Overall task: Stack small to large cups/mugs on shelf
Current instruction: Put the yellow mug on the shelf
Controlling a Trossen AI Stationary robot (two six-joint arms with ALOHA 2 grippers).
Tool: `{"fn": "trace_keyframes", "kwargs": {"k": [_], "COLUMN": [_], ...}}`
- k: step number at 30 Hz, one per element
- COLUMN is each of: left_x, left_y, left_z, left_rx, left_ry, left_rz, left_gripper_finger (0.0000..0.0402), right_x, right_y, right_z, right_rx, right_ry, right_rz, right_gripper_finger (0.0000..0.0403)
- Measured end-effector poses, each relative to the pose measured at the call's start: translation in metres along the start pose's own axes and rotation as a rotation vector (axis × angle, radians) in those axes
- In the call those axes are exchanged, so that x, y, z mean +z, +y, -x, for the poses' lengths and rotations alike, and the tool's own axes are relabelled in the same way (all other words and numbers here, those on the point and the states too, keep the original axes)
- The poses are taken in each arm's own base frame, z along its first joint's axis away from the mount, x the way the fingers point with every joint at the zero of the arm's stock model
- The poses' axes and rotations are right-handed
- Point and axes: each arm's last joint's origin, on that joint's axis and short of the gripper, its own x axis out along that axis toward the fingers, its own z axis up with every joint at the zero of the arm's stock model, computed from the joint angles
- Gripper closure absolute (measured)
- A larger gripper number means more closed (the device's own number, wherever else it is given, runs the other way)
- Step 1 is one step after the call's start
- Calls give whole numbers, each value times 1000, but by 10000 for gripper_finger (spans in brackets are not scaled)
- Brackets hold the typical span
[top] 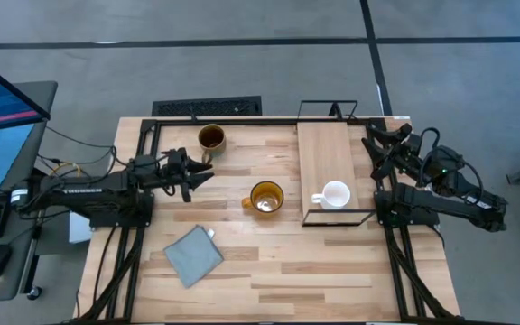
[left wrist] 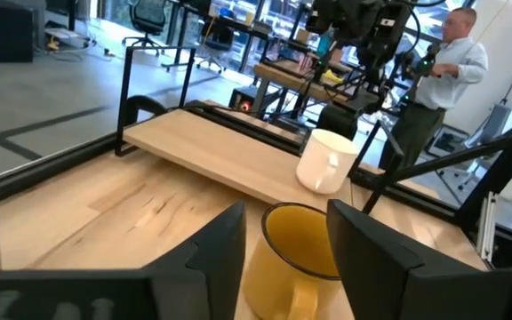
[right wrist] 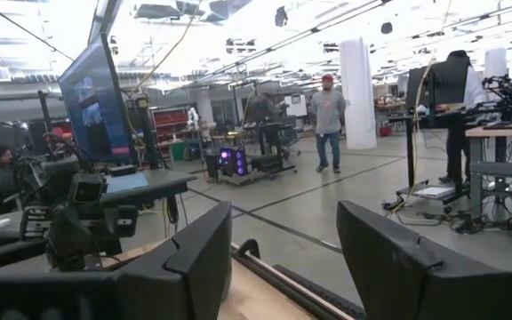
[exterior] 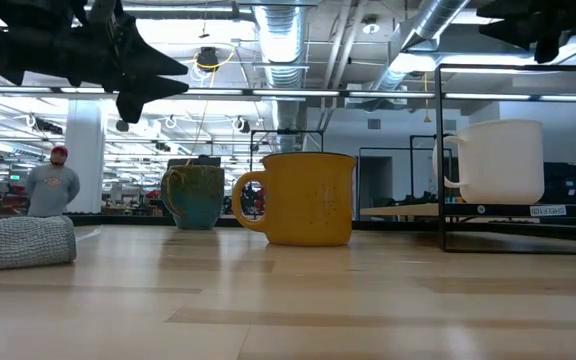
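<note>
The small white mug [top: 336, 195] stands upright on the near end of the shelf [top: 323, 153], its handle toward the table's left. The amber-yellow mug [top: 266, 198] stands on the table left of the shelf, handle toward the left arm. The dark brown-olive mug [top: 211, 138] stands upright near the far edge. My left gripper [top: 206, 176] is open, raised above the table, left of the amber mug [left wrist: 296, 253] and pointing toward it. My right gripper [top: 370, 137] is open and empty, raised beside the shelf's far right corner; its wrist view [right wrist: 283, 236] looks out over the room.
A grey-blue folded cloth [top: 193, 255] lies on the table near the front left. The shelf's black wire frame [top: 337, 218] rises around the board. People stand in the room beyond the table [right wrist: 329, 120].
</note>
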Motion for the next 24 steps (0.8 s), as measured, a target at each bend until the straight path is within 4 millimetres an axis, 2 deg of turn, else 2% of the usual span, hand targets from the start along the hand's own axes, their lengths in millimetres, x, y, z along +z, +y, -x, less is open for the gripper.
{"fn": "trace_keyframes", "kwargs": {"k": [4, 8, 13, 17, 24], "left_x": [0, 1, -2, -8, -25], "left_y": [1, 2, -4, -7, -15], "left_z": [0, 0, -1, -5, -22], "left_rx": [24, 58, -33, 1, -21], "left_ry": [-8, -19, 13, 40, 102], "left_rz": [18, -31, -87, -96, -63], "left_gripper_finger": [214, 197, 196, 196, 196], "right_x": [0, 0, 0, -1, -5], "right_y": [0, 0, 0, 0, 0], "right_z": [0, 0, 0, 0, 0], "right_rx": [0, 0, 0, 0, 0], "right_ry": [0, 0, 1, 14, 49], "right_rz": [0, 1, 11, 53, 76], "right_gripper_finger": [177, 177, 177, 177, 177]}}
